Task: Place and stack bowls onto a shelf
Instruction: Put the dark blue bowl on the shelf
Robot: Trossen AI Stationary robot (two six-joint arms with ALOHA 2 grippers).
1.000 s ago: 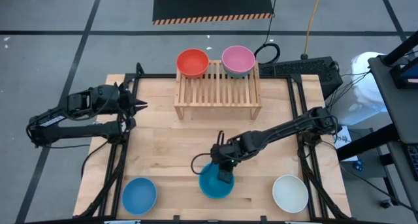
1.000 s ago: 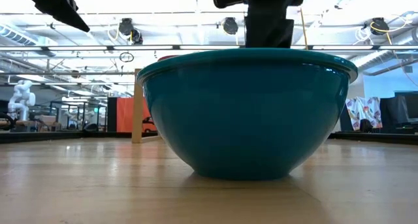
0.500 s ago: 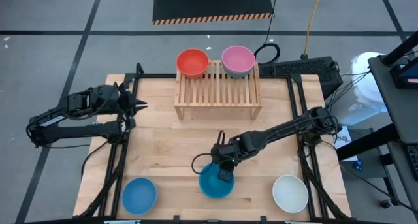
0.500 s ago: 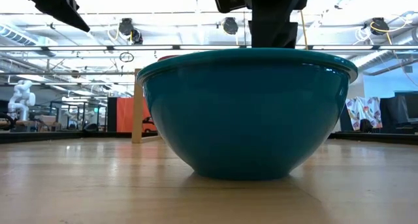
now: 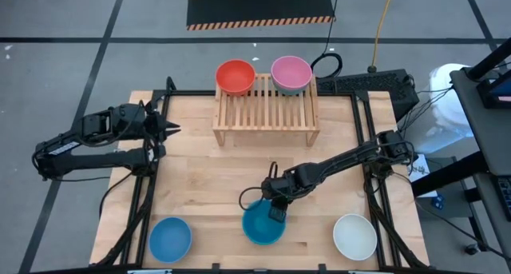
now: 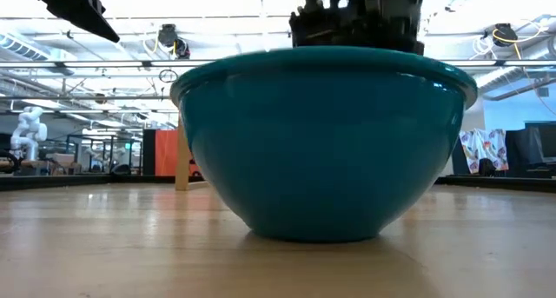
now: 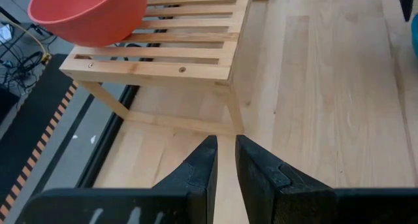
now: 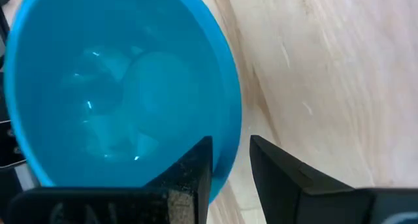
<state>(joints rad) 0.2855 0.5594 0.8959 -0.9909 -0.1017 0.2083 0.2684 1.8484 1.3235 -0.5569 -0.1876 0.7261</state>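
Note:
A teal bowl [image 5: 262,224] [image 6: 321,150] [image 8: 117,87] stands on its base on the wooden table, near the front edge. My right gripper [image 5: 275,212] [image 8: 230,152] is open astride the bowl's far right rim, one finger inside and one outside. The slatted shelf [image 5: 266,110] [image 7: 163,51] stands at the far middle; a red bowl [image 5: 235,77] [image 7: 88,15] and a pink bowl [image 5: 291,74] sit on its far edge. My left gripper [image 5: 169,130] [image 7: 225,142] waits at the table's left, held above it with a narrow gap and nothing between its fingers. My right gripper has the teal bowl's rim [image 8: 236,129] between its open fingers, one finger [image 8: 192,168] inside the bowl and the other [image 8: 281,175] outside. It comes slanting down from the far right. Which finger touches the wall I cannot tell. The bowl stands on the table.
A light blue bowl [image 5: 170,238] sits at the near left corner and a white bowl [image 5: 354,236] at the near right. Bare wood lies between the shelf and the teal bowl. Black frame rails run along the table's left and right sides.
My right gripper has come down over the teal bowl's far right rim, staying open. The bowl has shifted slightly toward the table's near edge, and its rim shows larger and higher in the low view.

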